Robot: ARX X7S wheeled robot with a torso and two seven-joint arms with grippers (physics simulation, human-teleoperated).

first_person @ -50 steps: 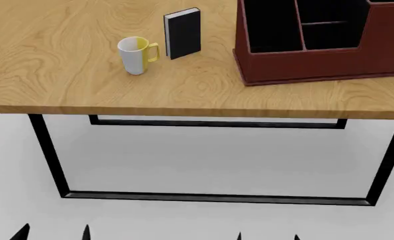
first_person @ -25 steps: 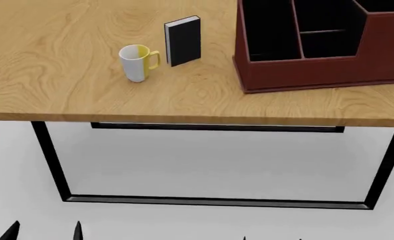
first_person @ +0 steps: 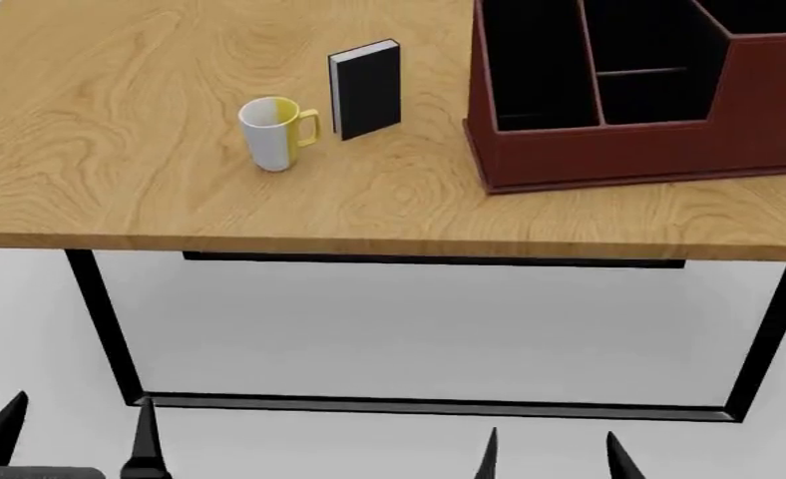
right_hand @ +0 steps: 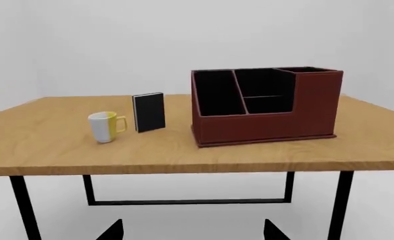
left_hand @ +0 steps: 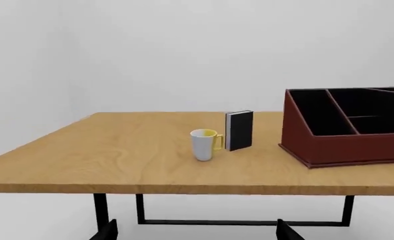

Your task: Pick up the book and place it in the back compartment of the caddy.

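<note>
The black book point(first_person: 366, 89) stands upright on the wooden table point(first_person: 114, 190), just left of the reddish-brown caddy point(first_person: 632, 150); it also shows as book point(left_hand: 239, 130) and book point(right_hand: 149, 112). The caddy point(left_hand: 347, 147) point(right_hand: 264, 125) has dark cells split by thin dividers. Both grippers hang below and in front of the table edge, far from the book. My left gripper point(first_person: 71, 437) and right gripper point(first_person: 551, 457) are open with nothing between their pointed fingers. Only the fingertips point(left_hand: 107, 231) point(right_hand: 113, 231) show in the wrist views.
A white and yellow mug point(first_person: 274, 134) stands close to the left of the book. The table rests on a black metal frame point(first_person: 101, 319) with a low bar point(first_person: 433, 406) near the floor.
The view has dropped a little, so the table sits lower in the picture and both grippers' fingertips show higher at the bottom edge. Book, mug and caddy have not moved.
</note>
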